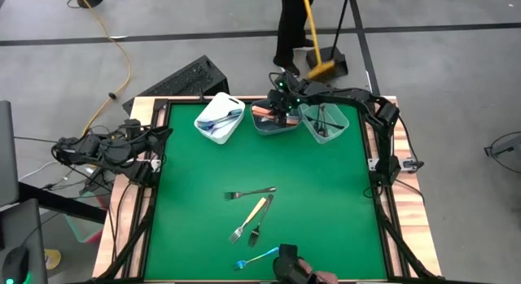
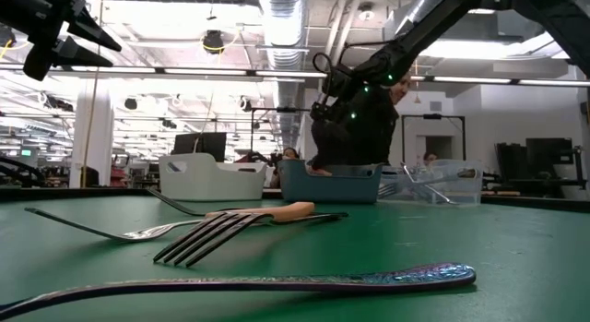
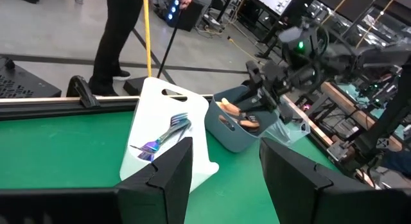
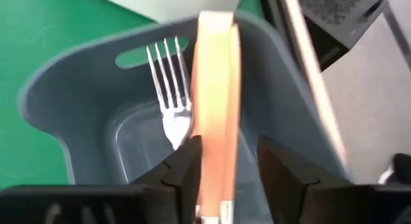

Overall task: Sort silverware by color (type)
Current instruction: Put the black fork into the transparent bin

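The sorting looks well under way but not finished: the white bin holds blue-handled pieces, the grey-blue bin has orange-handled ones, and the clear bin carries dark-handled ones, while several utensils lie loose on the tabletop. These are a silver fork, an orange-handled fork crossed with a dark-handled one, and a blue-handled fork near the front edge. The right gripper hangs over the grey-blue bin with an orange-handled utensil standing between its spread fingers (whether it is pinched or already slipping free I cannot tell). The left gripper waits open at the tabletop's left side. The surface is a green mat in a wooden frame; beyond it is a grey workshop floor with cables, a black box, and a person with a yellow broom.
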{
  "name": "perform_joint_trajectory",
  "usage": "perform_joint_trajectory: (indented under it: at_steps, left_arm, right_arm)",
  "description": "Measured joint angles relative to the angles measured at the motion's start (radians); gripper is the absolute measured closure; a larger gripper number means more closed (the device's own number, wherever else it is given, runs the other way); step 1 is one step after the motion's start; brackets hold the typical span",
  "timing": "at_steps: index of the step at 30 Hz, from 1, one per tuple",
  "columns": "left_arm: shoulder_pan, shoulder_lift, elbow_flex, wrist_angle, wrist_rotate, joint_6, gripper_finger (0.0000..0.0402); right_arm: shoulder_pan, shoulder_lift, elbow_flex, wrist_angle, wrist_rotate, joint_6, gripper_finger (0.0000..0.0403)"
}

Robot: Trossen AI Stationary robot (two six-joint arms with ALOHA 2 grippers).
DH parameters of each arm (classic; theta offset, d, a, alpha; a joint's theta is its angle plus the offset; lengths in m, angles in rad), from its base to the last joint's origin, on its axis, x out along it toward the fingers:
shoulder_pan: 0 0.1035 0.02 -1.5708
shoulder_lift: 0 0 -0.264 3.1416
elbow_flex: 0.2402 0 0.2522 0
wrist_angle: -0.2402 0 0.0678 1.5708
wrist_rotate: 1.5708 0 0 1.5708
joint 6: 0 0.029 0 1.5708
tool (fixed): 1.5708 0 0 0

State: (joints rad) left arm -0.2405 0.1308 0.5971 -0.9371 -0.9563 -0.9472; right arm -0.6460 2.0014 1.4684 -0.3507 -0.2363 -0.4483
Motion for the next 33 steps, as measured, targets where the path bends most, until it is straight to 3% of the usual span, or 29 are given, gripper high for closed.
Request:
perform_joint_trajectory:
  at_steps: [8, 15, 22, 29, 33]
  left_arm:
    - [0.0, 0.0, 0.0, 0.0, 0.005, 0.0, 0.0237]
    - [0.0, 0.0, 0.0, 0.004, 0.005, -0.005, 0.0237]
    - [0.0, 0.0, 0.0, 0.0, 0.01, 0.0, 0.0237]
    - [0.0, 0.0, 0.0, 0.0, 0.043, 0.0, 0.0237]
    - [0.0, 0.0, 0.0, 0.0, 0.056, 0.0, 0.0237]
  right_arm:
    - [0.003, -0.001, 0.167, -0.197, 0.011, -0.032, 0.0193]
    - [0.046, -0.002, 0.538, -0.594, 0.006, -0.082, 0.0199]
    - [0.165, -0.003, 0.82, -0.85, 0.004, -0.065, 0.0199]
    - [0.363, -0.001, 0.866, -0.964, 0.005, 0.014, 0.02]
    - [0.48, -0.003, 0.8, -0.879, 0.088, 0.063, 0.02]
